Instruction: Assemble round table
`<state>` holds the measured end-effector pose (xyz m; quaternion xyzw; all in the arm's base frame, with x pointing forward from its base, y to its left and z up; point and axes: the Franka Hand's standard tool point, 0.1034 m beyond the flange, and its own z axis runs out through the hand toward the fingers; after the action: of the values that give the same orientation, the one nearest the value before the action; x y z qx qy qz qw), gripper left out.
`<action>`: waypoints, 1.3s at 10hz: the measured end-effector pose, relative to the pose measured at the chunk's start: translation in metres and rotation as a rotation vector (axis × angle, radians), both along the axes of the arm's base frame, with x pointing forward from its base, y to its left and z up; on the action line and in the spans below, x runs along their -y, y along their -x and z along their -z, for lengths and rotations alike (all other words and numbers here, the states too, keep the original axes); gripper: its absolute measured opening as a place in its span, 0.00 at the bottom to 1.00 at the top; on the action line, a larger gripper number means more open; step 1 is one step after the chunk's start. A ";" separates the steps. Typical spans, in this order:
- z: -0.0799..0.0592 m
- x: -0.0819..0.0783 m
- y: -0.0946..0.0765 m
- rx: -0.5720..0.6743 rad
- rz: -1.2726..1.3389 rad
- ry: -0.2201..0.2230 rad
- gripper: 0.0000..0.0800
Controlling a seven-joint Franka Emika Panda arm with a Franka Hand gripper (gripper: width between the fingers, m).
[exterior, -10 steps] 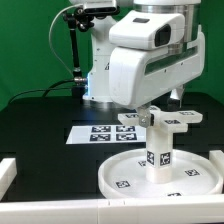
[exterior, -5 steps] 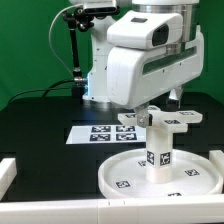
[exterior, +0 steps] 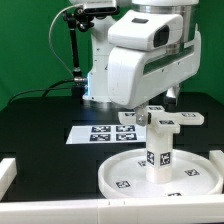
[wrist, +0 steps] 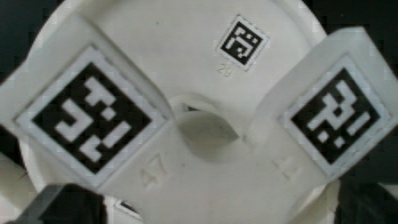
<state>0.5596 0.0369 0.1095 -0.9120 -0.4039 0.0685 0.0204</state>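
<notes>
Now the cross [exterior: 167, 119] has not turned on the leg [exterior: 159, 146] since half a second ago — its arms point the same way. Small molded numbers on the cross, and square tags: four on the marker board [exterior: 108, 132] at 10 o'clock from the disc [exterior: 122, 174]. One disc, one leg, one cross. The gripper is hidden — I cannot tell how its jaws stand.

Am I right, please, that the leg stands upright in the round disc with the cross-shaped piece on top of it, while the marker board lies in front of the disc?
Not quite. In the exterior view the marker board lies behind the round disc, toward the robot's base, not in front. The rest holds: the leg stands upright in the disc with the cross-shaped piece on top.
</notes>
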 end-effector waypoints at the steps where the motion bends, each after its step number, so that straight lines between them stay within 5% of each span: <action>1: 0.000 0.000 0.000 0.000 0.000 0.000 0.81; 13: 0.000 0.001 -0.004 0.005 0.153 0.021 0.81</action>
<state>0.5635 0.0361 0.1093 -0.9405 -0.3324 0.0687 0.0148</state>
